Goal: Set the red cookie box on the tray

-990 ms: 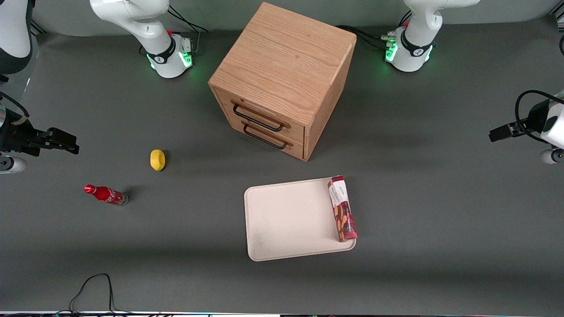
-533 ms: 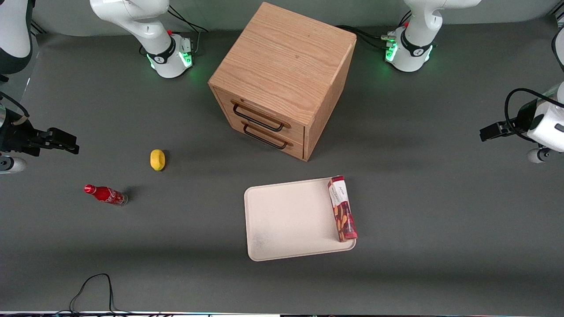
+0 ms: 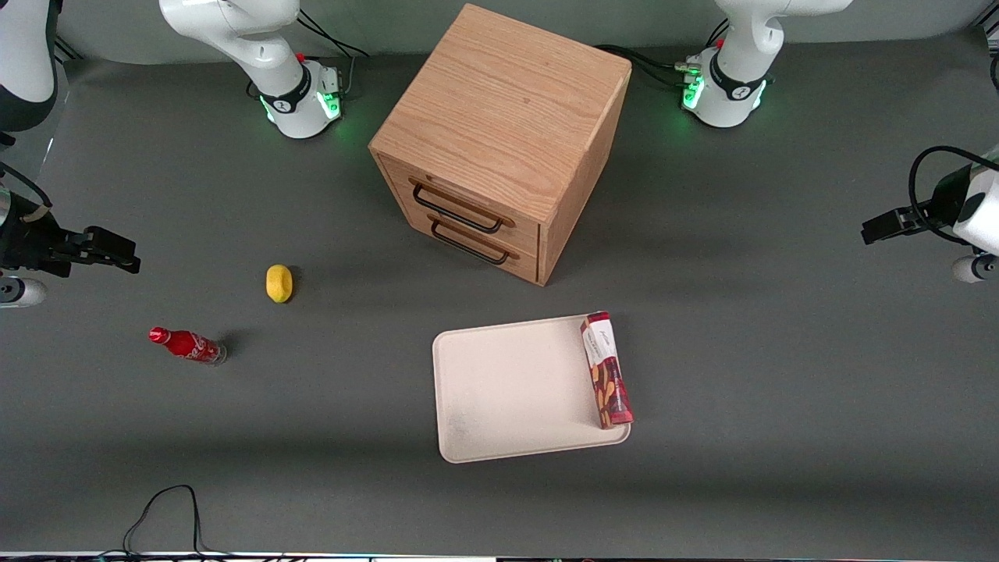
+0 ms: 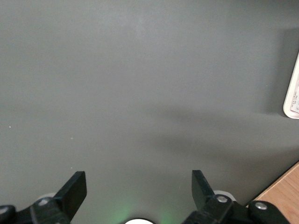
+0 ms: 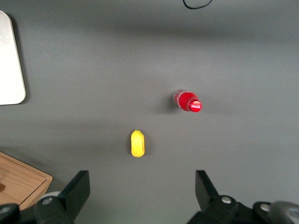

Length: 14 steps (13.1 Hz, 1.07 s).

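Observation:
The red cookie box (image 3: 606, 370) lies flat on the off-white tray (image 3: 507, 390), along the tray's rim toward the working arm's end of the table. Its white label end points toward the wooden cabinet. My left gripper (image 3: 868, 232) hovers over bare table far off toward the working arm's end, well apart from the box. In the left wrist view the gripper (image 4: 138, 189) is open, with only grey table between its fingers (image 4: 74, 190). A pale printed corner of the box (image 4: 293, 95) shows at that view's edge.
A wooden two-drawer cabinet (image 3: 503, 117) stands farther from the front camera than the tray, and its corner (image 4: 280, 200) shows in the left wrist view. A yellow lemon (image 3: 279, 282) and a small red soda bottle (image 3: 187, 345) lie toward the parked arm's end. A black cable (image 3: 164, 507) loops near the front edge.
My left gripper drifted a little toward the tray, then back out toward the table's end. The box and tray have not moved.

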Available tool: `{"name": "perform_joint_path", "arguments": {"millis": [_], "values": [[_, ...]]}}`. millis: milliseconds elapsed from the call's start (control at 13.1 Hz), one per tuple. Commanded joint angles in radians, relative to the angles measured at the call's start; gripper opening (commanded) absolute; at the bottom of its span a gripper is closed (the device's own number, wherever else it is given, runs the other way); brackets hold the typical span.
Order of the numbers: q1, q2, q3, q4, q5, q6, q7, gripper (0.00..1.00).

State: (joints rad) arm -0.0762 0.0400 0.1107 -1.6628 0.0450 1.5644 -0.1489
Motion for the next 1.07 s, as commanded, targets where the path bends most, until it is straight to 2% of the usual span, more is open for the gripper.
{"name": "perform_joint_path", "arguments": {"millis": [0, 228, 305, 381, 533, 990], "values": [[0.021, -0.008, 0.001, 0.028, -0.036, -0.049, 0.1, 1.0], [0.189, 0.0, -0.142, 0.046, -0.092, -0.061, 0.101, 1.0], [0.181, 0.0, -0.154, 0.054, -0.088, -0.064, 0.085, 1.0], [0.118, 0.003, -0.134, 0.06, -0.082, -0.067, 0.069, 1.0], [-0.027, 0.006, 0.036, 0.066, -0.07, -0.083, 0.032, 1.0], [-0.022, 0.006, 0.041, 0.069, -0.068, -0.087, 0.02, 1.0]]}}
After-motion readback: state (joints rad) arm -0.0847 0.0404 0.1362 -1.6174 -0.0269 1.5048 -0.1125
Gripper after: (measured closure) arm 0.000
